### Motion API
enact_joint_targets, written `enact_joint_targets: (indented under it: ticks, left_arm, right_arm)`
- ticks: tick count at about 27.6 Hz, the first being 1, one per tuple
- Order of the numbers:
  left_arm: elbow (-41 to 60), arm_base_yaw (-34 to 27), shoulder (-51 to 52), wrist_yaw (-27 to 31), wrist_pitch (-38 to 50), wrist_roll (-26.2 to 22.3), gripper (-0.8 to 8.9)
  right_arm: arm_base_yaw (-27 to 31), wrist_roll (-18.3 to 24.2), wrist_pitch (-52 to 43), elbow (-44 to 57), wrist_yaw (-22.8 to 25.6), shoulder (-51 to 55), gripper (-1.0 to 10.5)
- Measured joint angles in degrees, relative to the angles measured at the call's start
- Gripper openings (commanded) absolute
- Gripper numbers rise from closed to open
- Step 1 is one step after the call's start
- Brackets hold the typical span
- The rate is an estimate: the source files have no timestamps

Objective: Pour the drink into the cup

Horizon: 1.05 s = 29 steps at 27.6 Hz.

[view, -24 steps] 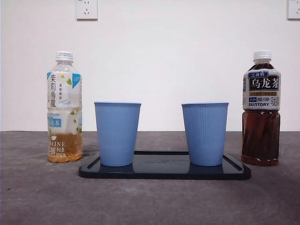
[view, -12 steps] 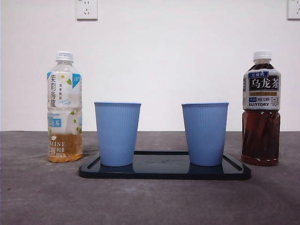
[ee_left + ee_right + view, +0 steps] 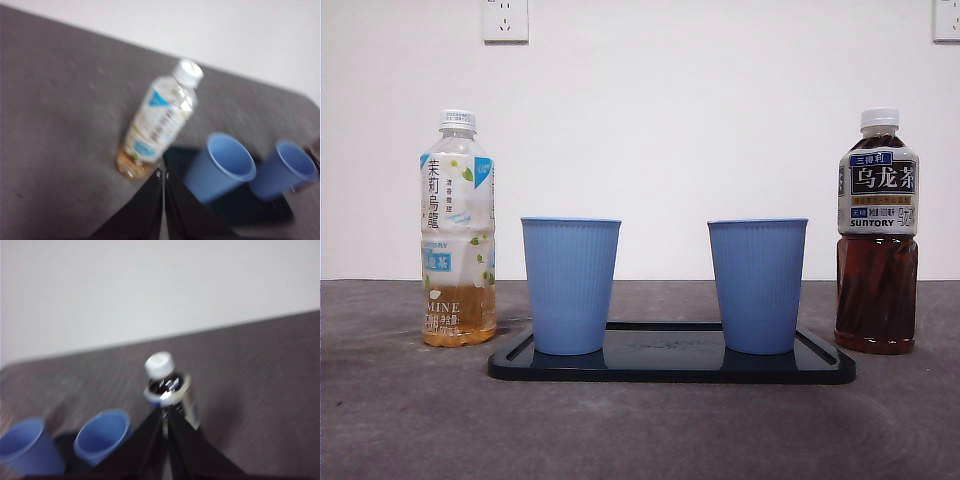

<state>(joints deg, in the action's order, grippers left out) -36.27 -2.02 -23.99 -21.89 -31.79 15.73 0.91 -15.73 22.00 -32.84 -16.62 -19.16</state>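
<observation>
At nine o'clock, capped jasmine tea bottle [image 3: 458,230]: light, slick film, grab mid-body; left gripper [image 3: 163,176] and right gripper [image 3: 165,412] both pressed together.

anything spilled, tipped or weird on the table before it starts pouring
Nothing stands out. Both ribbed blue plastic cups stand upright on the black tray; the pale jasmine tea bottle and dark oolong bottle are upright and capped.

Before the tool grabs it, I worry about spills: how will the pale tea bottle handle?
The pale tea bottle is only about a quarter full, so it is probably light. Being tall and narrow, it may tip if nudged high. Its white cap is on, so a spill seems unlikely for now.
</observation>
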Motion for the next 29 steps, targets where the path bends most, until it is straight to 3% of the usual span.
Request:
enact_joint_targets:
  ticks: [9,18,19,22,23,25,29]
  left_arm:
    - [-8.79,2.32,-11.61,-9.68,-11.39,-8.96,0.10]
    - [-10.10,9.07,-15.76,-10.16,-17.92,-16.74,0.25]
    - [-10.10,9.07,-15.76,-10.16,-17.86,-16.76,0.68]
    - [-10.10,9.07,-15.76,-10.16,-17.79,-16.81,3.22]
    - [-10.10,9.07,-15.76,-10.16,-17.66,-16.87,3.87]
    - [-10.10,9.07,-15.76,-10.16,-17.27,-16.94,4.93]
    - [-10.10,9.07,-15.76,-10.16,-17.27,-16.94,5.01]
  right_arm:
    - [-0.17,8.61,16.20,-10.34,-8.74,-13.38,0.1]
    - [-5.33,15.56,26.62,-12.72,-9.20,-18.86,0.2]
    - [-5.79,15.58,26.56,-12.72,-9.18,-18.99,0.4]
    - [-6.71,15.80,26.58,-12.72,-8.79,-18.99,3.5]
    - [-6.91,15.76,26.58,-12.72,-8.63,-18.99,3.9]
    - [-7.26,15.28,26.56,-12.72,-8.52,-18.99,3.9]
    - [-8.33,14.14,24.33,-10.91,-8.61,-18.97,3.9]
